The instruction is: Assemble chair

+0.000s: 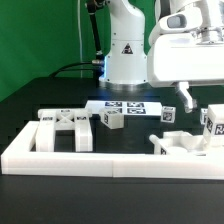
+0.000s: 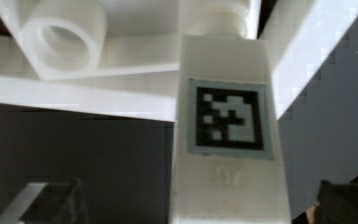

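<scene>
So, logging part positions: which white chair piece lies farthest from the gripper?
The X-braced frame, at the exterior view's far left; the other pieces lie nearer the gripper.

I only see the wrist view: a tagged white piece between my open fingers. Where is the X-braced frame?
Observer: The X-braced frame lies at the exterior view's left, just beyond the border wall.
Operator: Is my gripper anywhere near it?
Observer: No. The gripper hangs open at the exterior view's right, well apart from the frame.
Operator: Any loose part between the two?
Observer: Yes, a small tagged block sits by the marker board, roughly midway.
</scene>
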Available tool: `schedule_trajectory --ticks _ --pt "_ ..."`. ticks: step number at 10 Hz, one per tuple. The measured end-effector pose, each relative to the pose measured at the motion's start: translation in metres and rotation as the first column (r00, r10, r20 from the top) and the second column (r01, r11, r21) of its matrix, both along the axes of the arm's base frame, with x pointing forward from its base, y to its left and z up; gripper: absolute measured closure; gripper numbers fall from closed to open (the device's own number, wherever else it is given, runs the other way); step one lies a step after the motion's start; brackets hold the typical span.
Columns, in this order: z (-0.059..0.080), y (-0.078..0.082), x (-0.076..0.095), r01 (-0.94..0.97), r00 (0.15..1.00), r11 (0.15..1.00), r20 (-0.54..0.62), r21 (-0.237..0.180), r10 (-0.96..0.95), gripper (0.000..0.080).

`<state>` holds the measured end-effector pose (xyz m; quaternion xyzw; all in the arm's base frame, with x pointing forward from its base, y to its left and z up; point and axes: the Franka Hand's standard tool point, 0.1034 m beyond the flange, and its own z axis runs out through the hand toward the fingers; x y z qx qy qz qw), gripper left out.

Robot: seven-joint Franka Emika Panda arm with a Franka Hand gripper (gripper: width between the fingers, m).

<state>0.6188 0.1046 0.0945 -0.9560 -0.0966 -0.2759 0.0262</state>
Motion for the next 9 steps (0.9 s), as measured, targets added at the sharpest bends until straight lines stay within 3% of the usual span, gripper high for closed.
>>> schedule_trajectory --ticks 1,2,5,9 --pt "-0.001 0.0 0.0 0.0 1.0 1.0 -0.003 0.0 0.0 0.0151" --pt "-0.01 0.001 -0.004 -0.007 0.994 1.0 -0.111 -0.004 0.006 0.0151" --pt "-0.015 0.005 0.008 -0.022 0.945 1.0 -0.326 -0.004 0.02 0.0151" --pt "-0.015 0.007 -0.003 -0.052 0.811 0.999 -0.583 -0.004 0.04 0.0151"
